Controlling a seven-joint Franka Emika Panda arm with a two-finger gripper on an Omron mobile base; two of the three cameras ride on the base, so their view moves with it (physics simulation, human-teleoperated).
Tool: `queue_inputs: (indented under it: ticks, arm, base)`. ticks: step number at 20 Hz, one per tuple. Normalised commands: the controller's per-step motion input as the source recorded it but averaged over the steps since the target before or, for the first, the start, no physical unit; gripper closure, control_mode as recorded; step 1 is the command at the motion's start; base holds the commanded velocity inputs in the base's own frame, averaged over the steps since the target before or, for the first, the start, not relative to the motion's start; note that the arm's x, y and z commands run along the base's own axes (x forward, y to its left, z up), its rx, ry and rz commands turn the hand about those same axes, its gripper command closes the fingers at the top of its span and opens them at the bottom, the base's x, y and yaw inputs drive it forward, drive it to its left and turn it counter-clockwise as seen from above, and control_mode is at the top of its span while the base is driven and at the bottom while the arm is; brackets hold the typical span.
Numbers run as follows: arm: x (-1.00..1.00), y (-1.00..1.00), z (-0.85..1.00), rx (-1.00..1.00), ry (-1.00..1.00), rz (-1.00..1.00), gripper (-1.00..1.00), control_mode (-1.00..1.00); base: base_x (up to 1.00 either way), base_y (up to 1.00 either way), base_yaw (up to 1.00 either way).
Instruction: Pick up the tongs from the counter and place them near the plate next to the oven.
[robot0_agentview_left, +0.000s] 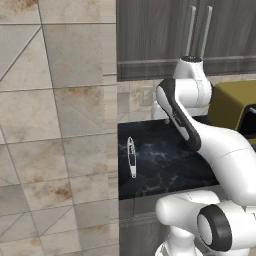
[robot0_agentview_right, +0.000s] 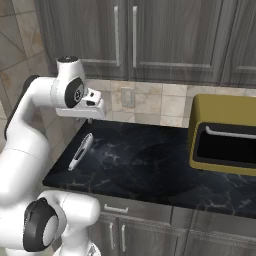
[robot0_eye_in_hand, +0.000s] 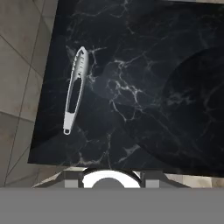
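Hand view, fingers: I cannot make out the tips against the dark stone from this camera; by my reading they are wide apart, with nothing between them.
Fingers, seen from the base: in the right base view the hand (robot0_agentview_right: 90, 111) hangs above the back left part of the table, pointing down, clear of the stone.
Tongs: the tongs (robot0_eye_in_hand: 75, 95) lie flat on the table near its left edge, arms closed against each other, running roughly along that edge. In the hand view the broad end is toward the top and the small looped end toward the bottom.
Tongs, other views: I see them in the left base view (robot0_agentview_left: 131, 156) as a slim pale strip, and in the right base view (robot0_agentview_right: 80, 151) lying slantwise, below and slightly left of the hand, apart from it.
Table: the glossy black stone table (robot0_eye_in_hand: 144, 87) with white veining is bare around the tongs; a faint round darker patch shows on its right part in the hand view.
Yellow appliance: an olive-yellow boxy appliance (robot0_agentview_right: 225, 132) with a dark opening and a pale bar handle stands on the right of the table, well apart from the tongs.
Surroundings: grey upper cabinets (robot0_agentview_right: 150, 35) with silver bar handles hang above a tiled backsplash with a wall outlet (robot0_agentview_right: 128, 97). A beige tiled wall stands left of the table.
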Motion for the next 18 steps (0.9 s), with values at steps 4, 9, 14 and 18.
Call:
queue_inputs:
  ticks: [4,9,14,18]
  arm:
    - [0.0,0.0,-0.03,0.0,-0.01,0.07,-1.0,-1.0]
    - [-0.03,0.0,-0.1,0.09,-0.14,0.16,-1.0,-1.0]
    - [-0.11,0.0,-0.22,0.11,-0.21,0.17,-1.0,-1.0]
    - [-0.08,0.01,-0.25,0.04,-0.14,0.12,-1.0,-1.0]
  base:
    - [0.0,0.0,0.0]
    - [0.0,0.0,0.0]
    - [0.0,0.0,0.0]
    - [0.0,0.0,0.0]
